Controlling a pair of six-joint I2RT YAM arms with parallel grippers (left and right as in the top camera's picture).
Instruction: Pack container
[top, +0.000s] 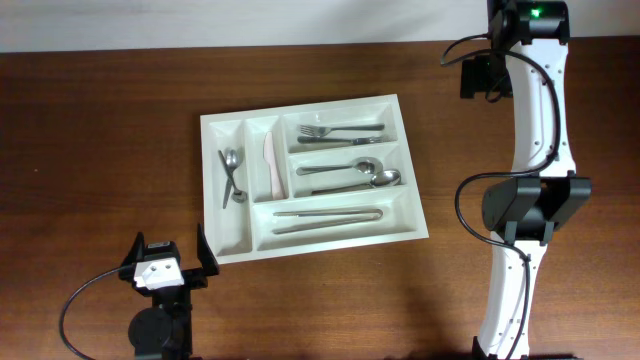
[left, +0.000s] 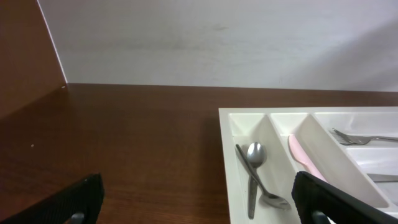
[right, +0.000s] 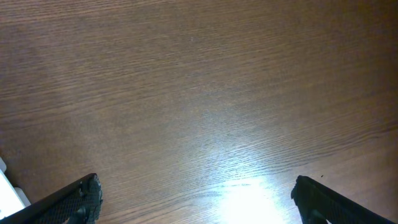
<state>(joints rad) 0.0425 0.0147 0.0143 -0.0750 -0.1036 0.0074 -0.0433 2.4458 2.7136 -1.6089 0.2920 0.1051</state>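
Two grippers, both with jaws spread wide and nothing between them. I see the container (top: 236, 228) lying near the middle of the table (top: 100, 150), turned slightly so that its long edges run a little off line with the table's far edge. The left gripper (top: 169, 238) sits just off the container's near left corner, with its right finger (left: 336, 202) close to the rim; I cannot tell whether it touches. The right gripper (right: 199, 205) is beyond the container's far right corner, over bare wood.

Left of the container the wood is open as far as the wall (left: 217, 37). Right of it, a strip of wood separates the rim from the right arm (top: 530, 205).

Contents by compartment:
- Outer narrow: two spoons (top: 232, 175)
- Narrow one beside it: a pale pink knife (top: 270, 165)
- Far long: forks (top: 340, 131)
- Middle long: larger spoons (top: 350, 175)
- Near long: long slim metal pieces (top: 328, 218)

A green light (top: 537, 12) shows on the right arm
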